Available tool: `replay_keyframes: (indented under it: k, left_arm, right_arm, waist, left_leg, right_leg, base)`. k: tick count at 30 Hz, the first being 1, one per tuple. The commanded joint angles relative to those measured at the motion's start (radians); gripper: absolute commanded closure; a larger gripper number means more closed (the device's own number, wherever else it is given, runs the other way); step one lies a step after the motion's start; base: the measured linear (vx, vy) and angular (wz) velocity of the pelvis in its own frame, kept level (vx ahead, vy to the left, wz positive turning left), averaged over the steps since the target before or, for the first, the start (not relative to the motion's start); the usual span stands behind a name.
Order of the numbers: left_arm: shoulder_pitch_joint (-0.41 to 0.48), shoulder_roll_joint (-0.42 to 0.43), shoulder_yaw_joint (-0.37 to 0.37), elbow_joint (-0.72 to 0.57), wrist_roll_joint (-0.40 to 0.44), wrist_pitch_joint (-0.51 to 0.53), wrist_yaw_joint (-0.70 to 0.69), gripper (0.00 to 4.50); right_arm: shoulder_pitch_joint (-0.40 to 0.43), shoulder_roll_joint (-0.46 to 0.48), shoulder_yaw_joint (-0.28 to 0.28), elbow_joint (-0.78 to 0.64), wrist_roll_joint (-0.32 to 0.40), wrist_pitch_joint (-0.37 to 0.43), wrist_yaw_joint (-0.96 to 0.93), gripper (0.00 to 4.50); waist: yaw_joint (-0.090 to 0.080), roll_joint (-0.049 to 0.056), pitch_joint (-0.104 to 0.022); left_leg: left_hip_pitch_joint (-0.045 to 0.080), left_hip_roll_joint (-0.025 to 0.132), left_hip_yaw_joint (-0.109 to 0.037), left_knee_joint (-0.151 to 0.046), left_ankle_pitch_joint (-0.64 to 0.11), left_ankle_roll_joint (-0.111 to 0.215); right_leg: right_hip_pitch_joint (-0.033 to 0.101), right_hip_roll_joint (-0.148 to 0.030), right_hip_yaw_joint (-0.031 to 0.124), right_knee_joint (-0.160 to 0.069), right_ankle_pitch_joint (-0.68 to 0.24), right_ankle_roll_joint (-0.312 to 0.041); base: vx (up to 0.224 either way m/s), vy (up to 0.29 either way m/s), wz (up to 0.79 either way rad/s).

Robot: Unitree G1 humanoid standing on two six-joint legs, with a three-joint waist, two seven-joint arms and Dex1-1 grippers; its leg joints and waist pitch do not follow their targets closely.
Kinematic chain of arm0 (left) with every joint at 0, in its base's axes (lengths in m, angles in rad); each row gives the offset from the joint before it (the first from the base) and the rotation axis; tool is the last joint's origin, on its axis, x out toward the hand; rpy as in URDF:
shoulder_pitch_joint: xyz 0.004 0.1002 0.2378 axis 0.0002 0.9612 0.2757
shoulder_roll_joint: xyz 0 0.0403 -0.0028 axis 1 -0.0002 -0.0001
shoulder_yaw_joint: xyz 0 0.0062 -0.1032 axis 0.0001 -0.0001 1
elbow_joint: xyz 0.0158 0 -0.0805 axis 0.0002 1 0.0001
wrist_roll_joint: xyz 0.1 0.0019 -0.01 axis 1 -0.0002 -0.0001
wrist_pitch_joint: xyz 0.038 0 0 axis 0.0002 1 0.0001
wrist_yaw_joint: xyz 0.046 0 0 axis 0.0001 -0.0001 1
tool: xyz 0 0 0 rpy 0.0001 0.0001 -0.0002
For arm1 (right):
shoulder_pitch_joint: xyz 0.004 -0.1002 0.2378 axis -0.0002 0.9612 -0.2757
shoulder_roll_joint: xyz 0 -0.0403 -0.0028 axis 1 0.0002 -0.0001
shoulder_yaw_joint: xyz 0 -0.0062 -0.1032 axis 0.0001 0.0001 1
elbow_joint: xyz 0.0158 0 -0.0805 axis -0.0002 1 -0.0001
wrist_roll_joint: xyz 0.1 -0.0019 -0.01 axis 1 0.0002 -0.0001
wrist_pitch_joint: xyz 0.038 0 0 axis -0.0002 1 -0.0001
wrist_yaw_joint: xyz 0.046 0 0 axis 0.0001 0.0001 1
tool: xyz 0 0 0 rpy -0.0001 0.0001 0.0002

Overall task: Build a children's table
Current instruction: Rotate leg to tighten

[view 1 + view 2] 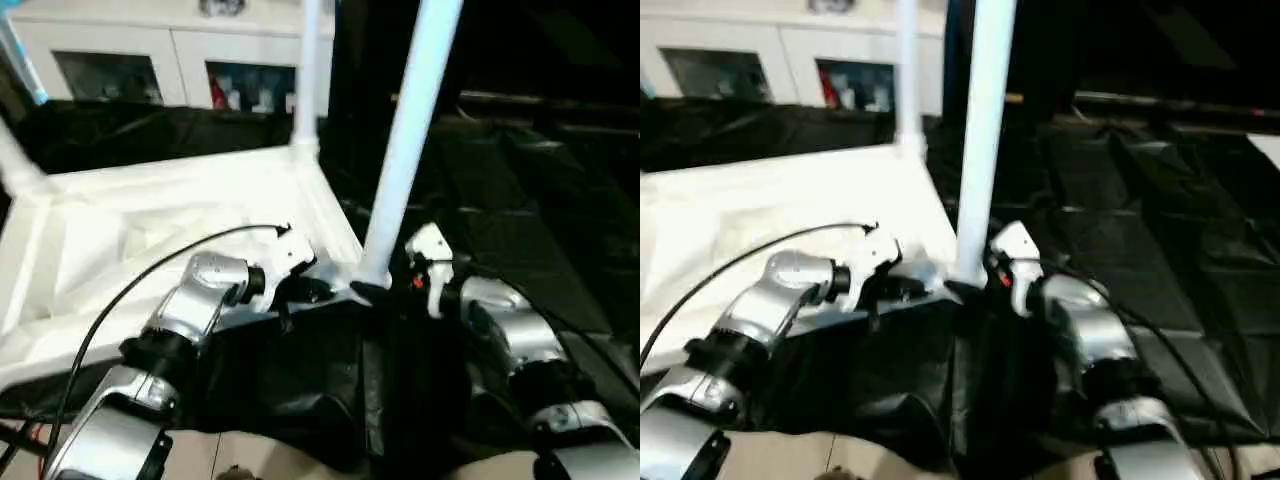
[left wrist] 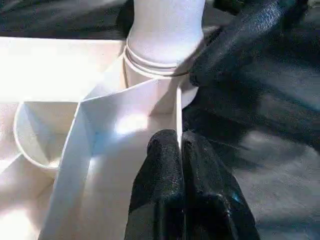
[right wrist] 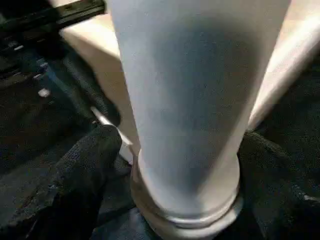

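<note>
The children's table lies upside down, its white top showing a ribbed underside. One leg stands upright in the near right corner socket, and a second leg stands in the far corner. A third leg rises at the left edge. My left gripper is shut on the thin rim wall of the top, just beside the near leg's socket. My right gripper straddles the base of that leg. Its fingers stand open on either side, and a slim dark gap shows beside the leg.
A white cabinet with glass doors stands behind the table. Black mats cover the floor to the right, and black cloth lies bunched under the table's near edge. A black cable arcs over my left forearm.
</note>
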Motion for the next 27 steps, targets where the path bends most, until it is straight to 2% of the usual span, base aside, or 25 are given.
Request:
replay_keyframes:
  k: [1, 3, 4, 7, 8, 11, 13, 14, 17, 22, 26, 27]
  left_arm:
    - [-0.003, -0.013, -0.006, -0.074, -0.056, -0.037, -0.058, 4.50]
    - [0.012, 0.007, -0.015, -0.097, -0.061, -0.030, -0.096, 4.50]
    - [0.014, 0.011, -0.016, -0.100, -0.061, -0.029, -0.102, 4.50]
    - [0.030, 0.034, -0.025, -0.127, -0.073, -0.016, -0.149, 4.50]
    - [0.031, 0.034, -0.025, -0.127, -0.072, -0.016, -0.149, 4.50]
    - [0.033, 0.038, -0.025, -0.129, -0.071, -0.014, -0.150, 4.50]
    - [0.036, 0.040, -0.025, -0.135, -0.071, -0.010, -0.151, 4.50]
    - [0.037, 0.041, -0.024, -0.138, -0.071, -0.008, -0.152, 4.50]
    - [0.038, 0.041, -0.020, -0.141, -0.068, -0.003, -0.145, 4.50]
    - [0.012, 0.007, 0.001, -0.093, -0.042, 0.007, -0.051, 4.50]
    - [-0.040, -0.058, 0.032, -0.015, -0.021, 0.018, 0.102, 4.50]
    - [-0.051, -0.073, 0.035, -0.001, -0.016, 0.022, 0.131, 4.50]
  right_arm:
    - [0.018, -0.006, 0.045, -0.037, 0.025, 0.021, 0.088, 0.61]
    - [0.027, -0.026, 0.052, -0.051, 0.029, 0.028, 0.122, 0.61]
    - [0.028, -0.029, 0.053, -0.053, 0.030, 0.029, 0.128, 0.84]
    - [0.035, -0.038, 0.063, -0.061, 0.030, 0.035, 0.156, 0.97]
    - [0.035, -0.038, 0.063, -0.062, 0.030, 0.035, 0.156, 1.20]
    - [0.039, -0.040, 0.068, -0.071, 0.033, 0.047, 0.171, 1.39]
    - [0.043, -0.040, 0.072, -0.080, 0.035, 0.054, 0.176, 1.52]
    - [0.045, -0.040, 0.075, -0.085, 0.038, 0.059, 0.177, 1.63]
    - [0.049, -0.038, 0.080, -0.094, 0.046, 0.070, 0.179, 1.88]
    - [0.063, -0.013, 0.074, -0.085, 0.030, 0.080, 0.112, 1.98]
    - [0.062, 0.074, 0.045, -0.027, -0.017, 0.074, -0.115, 1.99]
    - [0.056, 0.099, 0.034, -0.002, -0.029, 0.066, -0.182, 1.99]
  waist:
    - [0.001, 0.001, -0.063]
    - [0.006, 0.001, -0.065]
    - [0.007, 0.001, -0.065]
    - [0.006, 0.002, -0.064]
    - [0.006, 0.002, -0.063]
    - [0.006, 0.001, -0.062]
    - [0.007, 0.002, -0.064]
    - [0.008, -0.003, -0.064]
    - [0.008, -0.001, -0.064]
    - [0.007, -0.003, -0.063]
    - [0.000, -0.006, -0.060]
    - [-0.002, -0.003, -0.059]
  left_leg:
    - [0.002, 0.038, -0.006, -0.062, -0.225, 0.059]
    - [0.002, 0.038, -0.005, -0.062, -0.213, 0.062]
    - [0.003, 0.038, -0.005, -0.062, -0.211, 0.061]
    - [0.004, 0.040, -0.005, -0.063, -0.220, 0.057]
    - [0.004, 0.037, -0.004, -0.062, -0.229, 0.053]
    - [0.005, 0.037, -0.005, -0.063, -0.236, 0.047]
    - [0.005, 0.037, -0.006, -0.062, -0.229, 0.046]
    - [0.003, 0.037, -0.006, -0.063, -0.220, 0.049]
    - [0.003, 0.037, -0.005, -0.062, -0.213, 0.050]
    - [0.005, 0.035, -0.006, -0.062, -0.224, 0.045]
    - [0.007, 0.030, -0.008, -0.063, -0.239, 0.029]
    - [0.009, 0.026, -0.008, -0.061, -0.249, 0.022]
  right_leg:
    - [0.060, -0.072, 0.068, -0.074, -0.353, -0.123]
    - [0.061, -0.073, 0.068, -0.071, -0.337, -0.128]
    - [0.061, -0.072, 0.068, -0.071, -0.333, -0.129]
    - [0.058, -0.072, 0.068, -0.071, -0.336, -0.134]
    - [0.057, -0.072, 0.068, -0.074, -0.349, -0.131]
    - [0.058, -0.072, 0.067, -0.078, -0.378, -0.119]
    - [0.058, -0.072, 0.068, -0.076, -0.370, -0.119]
    - [0.059, -0.071, 0.067, -0.072, -0.360, -0.118]
    - [0.058, -0.072, 0.068, -0.073, -0.354, -0.120]
    - [0.057, -0.073, 0.066, -0.078, -0.385, -0.108]
    - [0.054, -0.074, 0.063, -0.089, -0.451, -0.079]
    - [0.053, -0.075, 0.060, -0.095, -0.487, -0.066]
  base:
    - [0.000, 0.000, 0.00]
    - [0.000, 0.000, 0.00]
    - [0.000, 0.000, 0.00]
    - [0.000, 0.000, 0.00]
    - [0.000, 0.000, 0.00]
    - [0.000, 0.000, 0.00]
    - [0.000, 0.000, 0.00]
    - [0.000, 0.000, 0.00]
    - [0.000, 0.000, 0.00]
    - [0.000, 0.000, 0.00]
    - [0.000, 0.000, 0.00]
    - [0.000, 0.000, 0.00]
